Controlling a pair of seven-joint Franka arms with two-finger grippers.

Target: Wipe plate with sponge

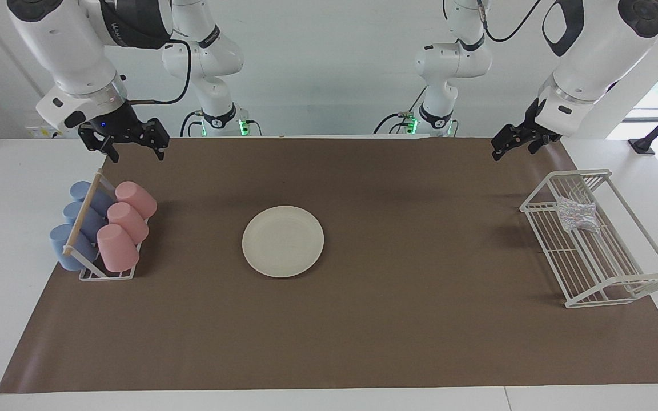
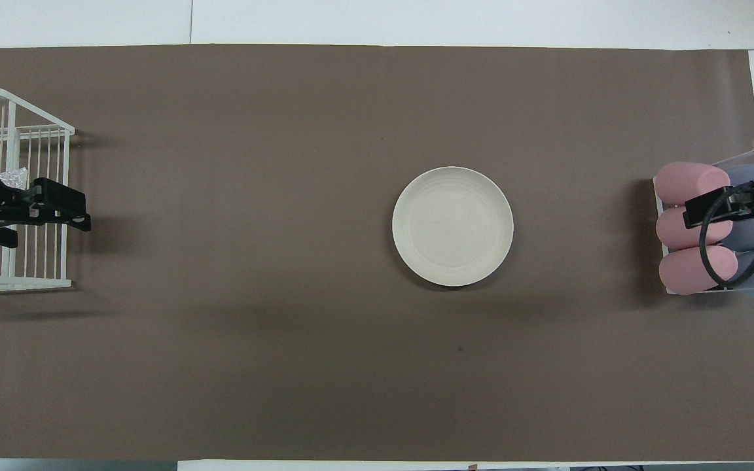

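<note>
The cream-white plate point(image 1: 283, 241) point(image 2: 453, 226) lies flat in the middle of the brown mat with nothing on it. The speckled silvery sponge point(image 1: 576, 216) point(image 2: 12, 177) rests inside the white wire rack point(image 1: 603, 268) at the left arm's end of the table; in the overhead view the left arm partly covers it. My left gripper point(image 1: 513, 152) point(image 2: 50, 230) hangs open and empty in the air above the robots' end of that rack. My right gripper point(image 1: 136, 155) point(image 2: 734, 196) is raised, open and empty, over the cup rack.
A small rack point(image 1: 106, 274) at the right arm's end holds three pink cups point(image 1: 126, 220) and three blue cups point(image 1: 77, 228) lying on their sides under a wooden bar. The brown mat point(image 1: 363, 342) covers most of the white table.
</note>
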